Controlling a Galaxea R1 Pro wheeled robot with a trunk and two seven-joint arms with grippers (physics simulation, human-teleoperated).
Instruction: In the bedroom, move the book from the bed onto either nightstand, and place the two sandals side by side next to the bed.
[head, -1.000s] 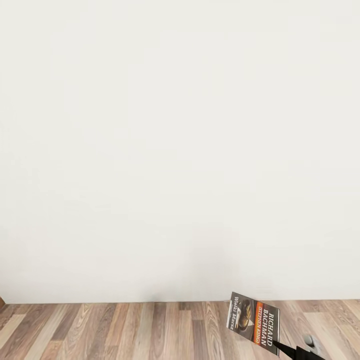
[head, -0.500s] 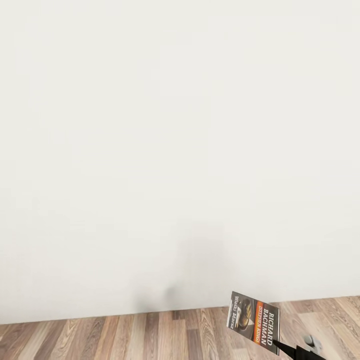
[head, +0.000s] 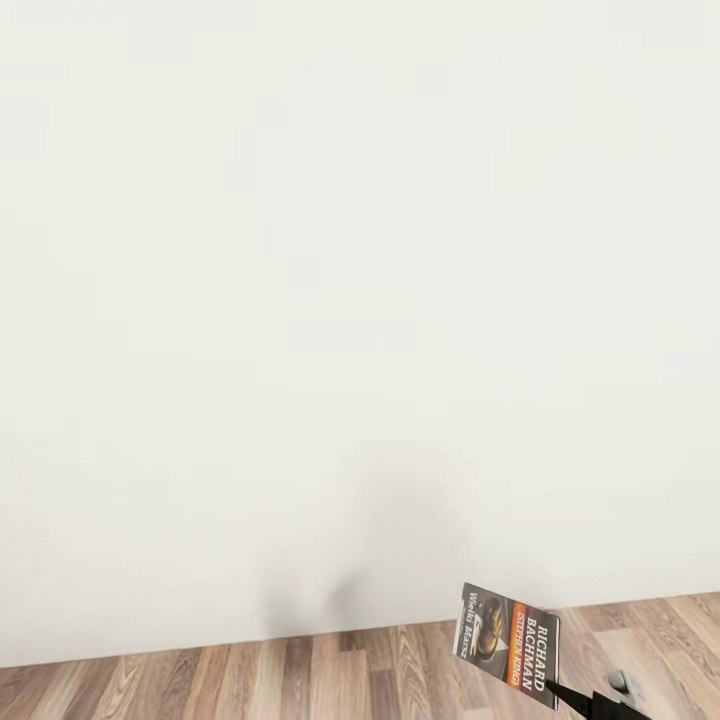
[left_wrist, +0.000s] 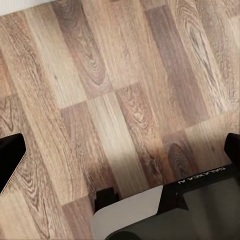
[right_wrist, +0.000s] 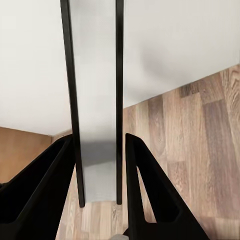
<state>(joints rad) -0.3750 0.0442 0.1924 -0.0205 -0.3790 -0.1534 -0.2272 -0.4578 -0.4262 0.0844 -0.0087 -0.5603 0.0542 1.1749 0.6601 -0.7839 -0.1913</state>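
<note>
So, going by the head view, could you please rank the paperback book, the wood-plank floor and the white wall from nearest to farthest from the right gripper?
1. The thin paperback book with the orange band, clamped in the right gripper at the lower right.
2. The light-brown wood-plank floor, below and beyond it.
3. The plain white wall, rising behind the floor.

Wall (head: 300, 300) plain off-white, faint grey shadow patch low down near the floor. Floor (head: 250, 685) wood planks, mixed light tan, mid brown and grey-brown, strong grain swirls. Book (head: 507, 648) cover dark grey photo, orange band, white letters. From the right wrist the book (right_wrist: 95, 100) reads pale grey pages between two black cover edges. Right gripper (right_wrist: 99, 192) fingers black. Left gripper (left_wrist: 120, 165) fingertips black; robot body (left_wrist: 165, 210) under it dark with white lettering, light grey panel.
</note>
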